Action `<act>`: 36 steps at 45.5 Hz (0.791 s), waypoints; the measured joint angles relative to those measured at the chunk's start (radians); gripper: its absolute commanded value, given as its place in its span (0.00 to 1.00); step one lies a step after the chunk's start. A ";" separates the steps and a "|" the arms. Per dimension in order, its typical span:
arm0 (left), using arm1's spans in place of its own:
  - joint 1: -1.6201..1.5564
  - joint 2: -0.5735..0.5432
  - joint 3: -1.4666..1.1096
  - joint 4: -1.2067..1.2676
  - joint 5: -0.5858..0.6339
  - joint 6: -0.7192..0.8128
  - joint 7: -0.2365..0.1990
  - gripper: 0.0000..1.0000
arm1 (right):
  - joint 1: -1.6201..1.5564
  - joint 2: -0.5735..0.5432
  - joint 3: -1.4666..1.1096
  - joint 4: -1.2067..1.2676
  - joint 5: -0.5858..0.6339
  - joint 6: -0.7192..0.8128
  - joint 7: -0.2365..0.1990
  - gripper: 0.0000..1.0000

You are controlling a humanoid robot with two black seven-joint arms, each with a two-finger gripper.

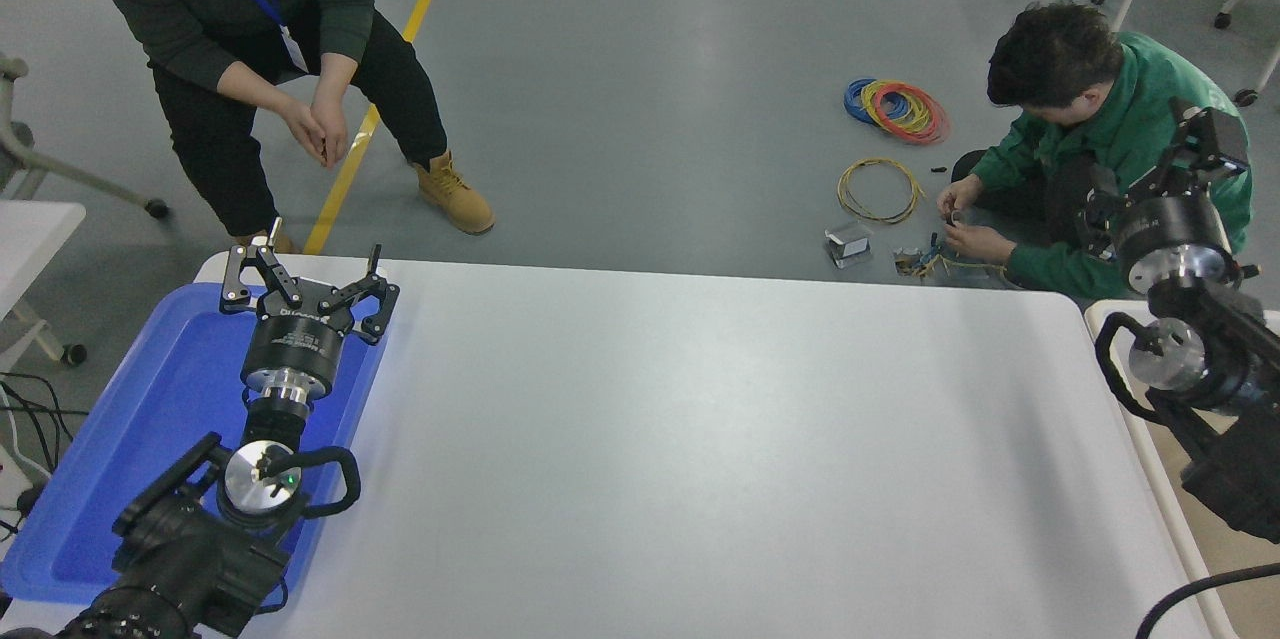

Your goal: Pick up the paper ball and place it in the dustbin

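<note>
The paper ball is not in view. The dustbin (pixel 1108 317) stands at the table's right end; only its white rounded rim and a strip of beige inner wall show, at the picture's right edge. My right gripper (pixel 1205 139) is raised above the bin's far end, seen edge-on against a crouching person's green jacket. I see nothing in it. My left gripper (pixel 305 269) is parked at the lower left above a flat blue tray (pixel 120 439), open and empty.
The white table (pixel 700 439) spans the middle. A person in dark clothes leans forward at the far left side. Another person in green (pixel 1120 119) crouches on the floor at the far right, beside coils of coloured wire (pixel 895 109).
</note>
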 measured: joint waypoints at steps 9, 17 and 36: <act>0.000 0.000 0.000 0.000 0.000 0.000 0.000 1.00 | -0.082 0.038 0.049 0.038 -0.004 0.052 0.015 1.00; 0.000 0.000 0.000 0.000 0.000 0.000 0.000 1.00 | -0.143 0.069 0.059 0.044 -0.038 0.072 0.021 1.00; 0.000 0.000 0.000 0.000 0.000 0.000 0.000 1.00 | -0.191 0.111 0.042 0.030 -0.090 0.083 0.024 1.00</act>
